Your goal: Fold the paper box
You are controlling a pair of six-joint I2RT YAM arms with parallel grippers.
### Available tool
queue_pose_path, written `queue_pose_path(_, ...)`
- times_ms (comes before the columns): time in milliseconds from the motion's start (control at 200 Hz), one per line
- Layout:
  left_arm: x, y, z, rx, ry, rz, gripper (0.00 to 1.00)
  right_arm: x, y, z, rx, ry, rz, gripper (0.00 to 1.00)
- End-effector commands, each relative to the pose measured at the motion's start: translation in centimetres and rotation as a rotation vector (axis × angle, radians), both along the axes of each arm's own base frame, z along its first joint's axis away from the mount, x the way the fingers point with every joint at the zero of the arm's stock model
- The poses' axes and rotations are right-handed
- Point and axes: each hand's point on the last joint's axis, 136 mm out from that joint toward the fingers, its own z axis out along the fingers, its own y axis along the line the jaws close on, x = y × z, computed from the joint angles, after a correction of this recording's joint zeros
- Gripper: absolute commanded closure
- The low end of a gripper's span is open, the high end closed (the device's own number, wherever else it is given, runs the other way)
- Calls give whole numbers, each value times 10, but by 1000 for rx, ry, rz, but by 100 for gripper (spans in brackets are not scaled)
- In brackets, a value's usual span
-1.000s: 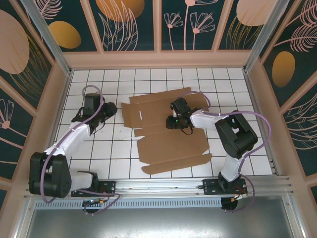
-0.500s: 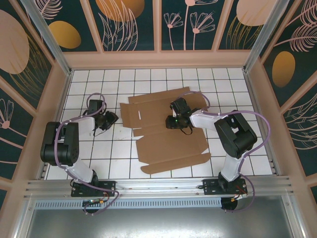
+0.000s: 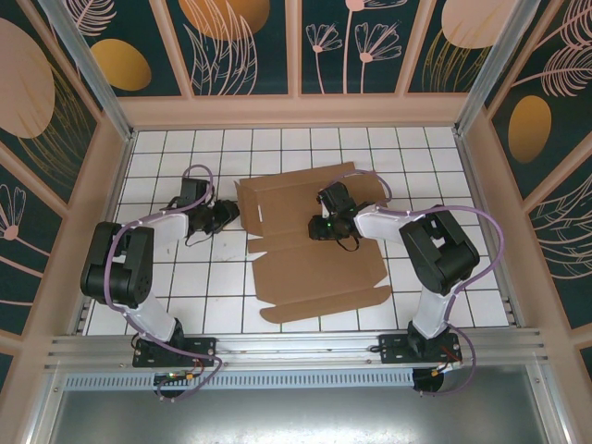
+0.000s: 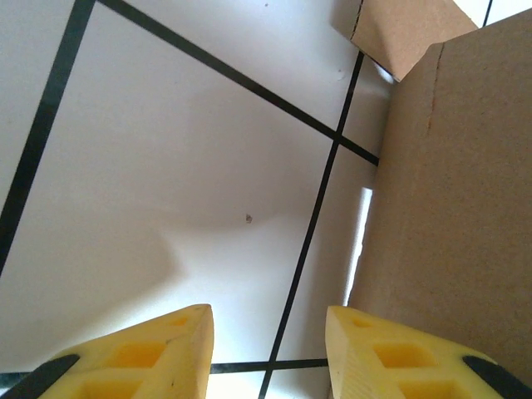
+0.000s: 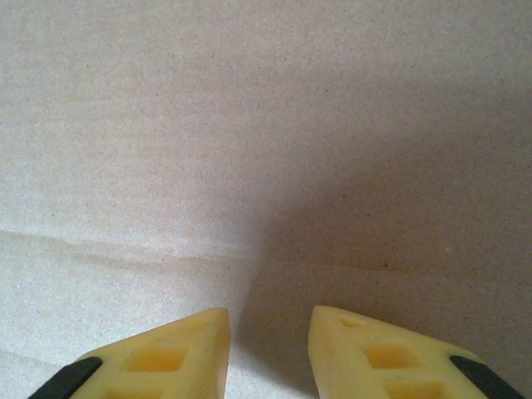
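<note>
Flat paper box [image 3: 319,273] mid-frame; right gripper [image 5: 268,324], apart, down on its middle, left gripper [image 4: 268,320], apart and empty, at its left flap [image 4: 449,208]: weak hold-down may let it skid, flap flopping back.

paper box [image 5: 249,116]: plain brown cardboard across the frame | crease [image 5: 125,248]: 1 faint line, left to right, low | right gripper [image 5: 270,324]: 2 yellow fingers [image 5: 183,353] apart, nothing between | tips seemingly just over the cardboard, contact unclear | shadow [image 5: 374,224]: right of centre
</note>
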Motion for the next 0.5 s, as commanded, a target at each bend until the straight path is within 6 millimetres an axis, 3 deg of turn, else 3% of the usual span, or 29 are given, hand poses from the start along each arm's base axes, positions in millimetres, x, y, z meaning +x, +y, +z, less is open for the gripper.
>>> queue_pose_path(0,7,-2,20,-3,-52,-18,59,-46,-21,-52,-122,189,39,66)
queue_pose_path(295,9,-14,42,-62,-98,-67,59,-46,-20,-56,-126,200,45,66)
queue_pose_path(495,9,-25,45,-108,-114,-101,58,-47,-19,-59,-122,209,48,66)
